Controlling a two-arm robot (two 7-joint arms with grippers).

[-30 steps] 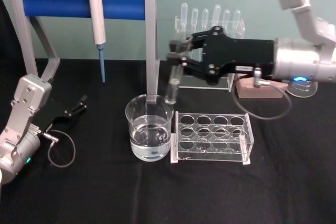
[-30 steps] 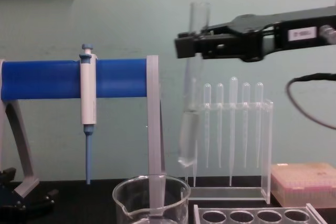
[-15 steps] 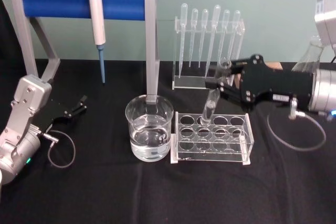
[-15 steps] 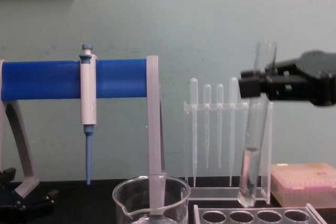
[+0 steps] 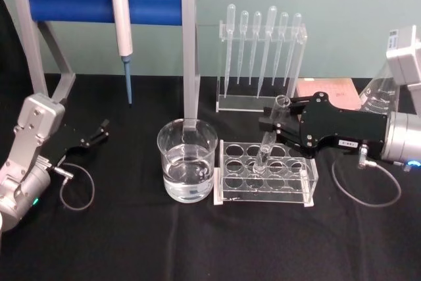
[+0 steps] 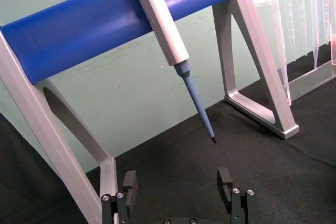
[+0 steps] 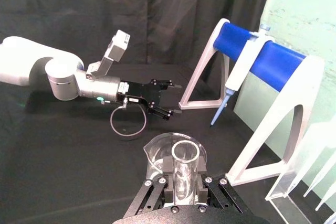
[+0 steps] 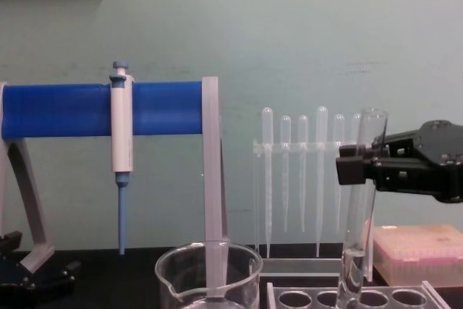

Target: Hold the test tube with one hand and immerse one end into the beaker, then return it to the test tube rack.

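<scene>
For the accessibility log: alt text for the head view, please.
The right end effector holds the test tube, tilted, its bottom lowered into a clear rack beside the beaker of water. The left end effector rests open at the table's left.

Clear round-bottomed test tube (image 5: 270, 139), slightly tilted and holding a little liquid, gripped near its rim by the right hand (image 5: 279, 127); water-filled spouted beaker (image 5: 187, 159) stands nearby.

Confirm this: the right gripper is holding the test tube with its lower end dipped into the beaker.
Not quite. The right gripper does hold the test tube, but its lower end sits in the clear tube rack, beside the beaker. The head view shows it.
</scene>
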